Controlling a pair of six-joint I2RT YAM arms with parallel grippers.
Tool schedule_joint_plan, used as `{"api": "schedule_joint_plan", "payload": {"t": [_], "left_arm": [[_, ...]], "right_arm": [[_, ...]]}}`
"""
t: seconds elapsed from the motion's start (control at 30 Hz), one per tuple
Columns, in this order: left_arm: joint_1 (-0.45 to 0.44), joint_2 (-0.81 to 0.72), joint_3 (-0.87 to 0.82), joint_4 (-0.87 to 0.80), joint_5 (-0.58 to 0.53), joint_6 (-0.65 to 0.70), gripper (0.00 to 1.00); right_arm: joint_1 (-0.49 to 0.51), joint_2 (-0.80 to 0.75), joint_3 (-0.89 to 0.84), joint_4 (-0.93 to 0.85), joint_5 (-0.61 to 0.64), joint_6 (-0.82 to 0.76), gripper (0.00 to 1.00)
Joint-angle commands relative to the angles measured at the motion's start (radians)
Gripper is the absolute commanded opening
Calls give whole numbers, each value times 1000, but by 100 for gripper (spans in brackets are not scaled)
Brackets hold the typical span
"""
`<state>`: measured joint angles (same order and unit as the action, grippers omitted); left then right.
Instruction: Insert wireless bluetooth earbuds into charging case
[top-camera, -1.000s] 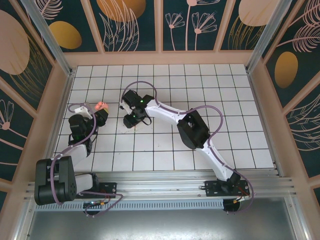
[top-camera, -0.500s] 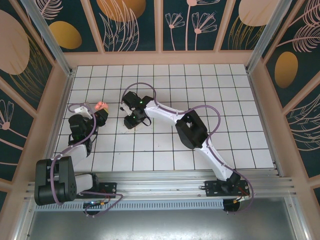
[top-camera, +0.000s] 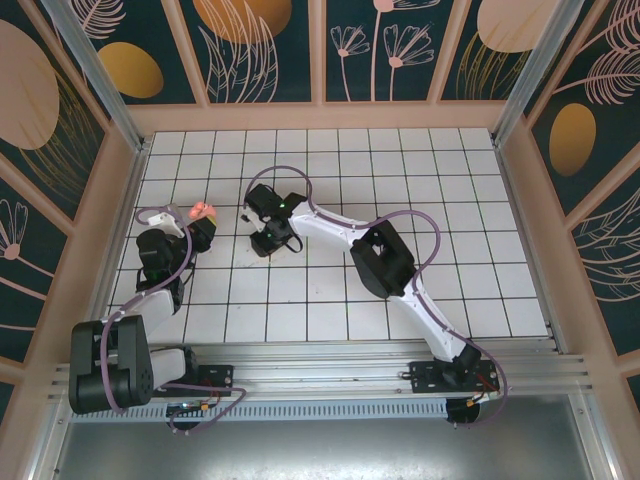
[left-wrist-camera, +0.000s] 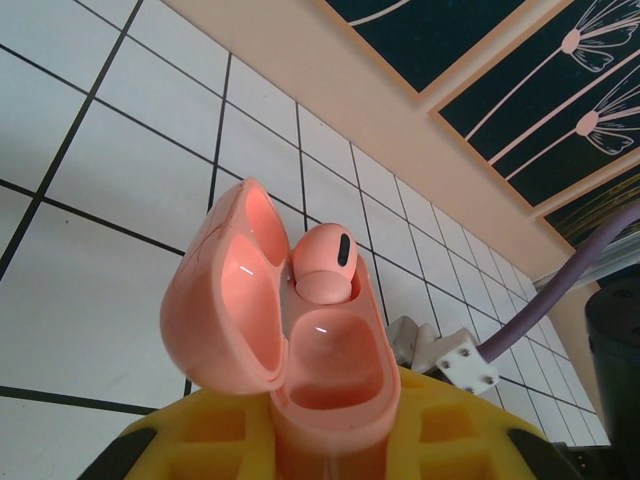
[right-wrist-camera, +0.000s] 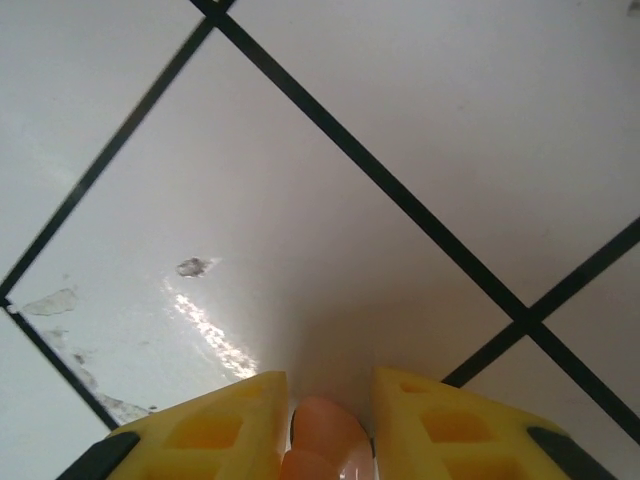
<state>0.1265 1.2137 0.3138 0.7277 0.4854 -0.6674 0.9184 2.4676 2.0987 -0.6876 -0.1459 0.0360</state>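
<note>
My right gripper (right-wrist-camera: 328, 395) has its two yellow fingers pinched on a pink earbud (right-wrist-camera: 325, 440). They are low over the white table (right-wrist-camera: 400, 150), and I cannot tell whether the bud has left the tile. My left gripper (left-wrist-camera: 330, 440) is clamped on the lower body of the charging case (left-wrist-camera: 320, 385), holding it clear of the table with the mouth turned away from the fingers.

The lid (left-wrist-camera: 225, 290) is swung open to one side. The far socket already holds an earbud (left-wrist-camera: 325, 265), rounded head up. The near socket (left-wrist-camera: 330, 355) is empty, so I judge that is where the bud in my right fingers belongs.

From overhead, the case lies to the right gripper's left and a little farther from the bases. It is near, with open tiles between. The right arm would have to carry the bud across that gap. The bud's stem must line up with the long axis of the empty socket, which runs down toward the left fingers.
</note>
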Motion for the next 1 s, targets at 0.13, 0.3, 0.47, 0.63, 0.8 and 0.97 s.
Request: {"api": "schedule_joint_plan", "payload": {"t": [0.13, 0.3, 0.47, 0.63, 0.8, 0.97], "left_arm": [[6, -53, 8, -37, 25, 39, 11], [7, -68, 7, -30, 55, 51, 11], [6, -82, 7, -24, 61, 54, 11], [4, -79, 10, -13, 74, 50, 10], [0, -69, 12, 7, 95, 40, 10], [-12, -63, 14, 7, 99, 41, 10]], "right_arm": [[3, -163, -198, 85, 48, 61, 27], [-15, -266, -377, 153, 67, 117, 27], [-50, -370, -551, 215, 67, 183, 27], [-77, -481, -717, 255, 84, 267, 27], [-92, -564, -841, 268, 95, 351, 27], [-96, -595, -883, 229, 110, 416, 27]]}}
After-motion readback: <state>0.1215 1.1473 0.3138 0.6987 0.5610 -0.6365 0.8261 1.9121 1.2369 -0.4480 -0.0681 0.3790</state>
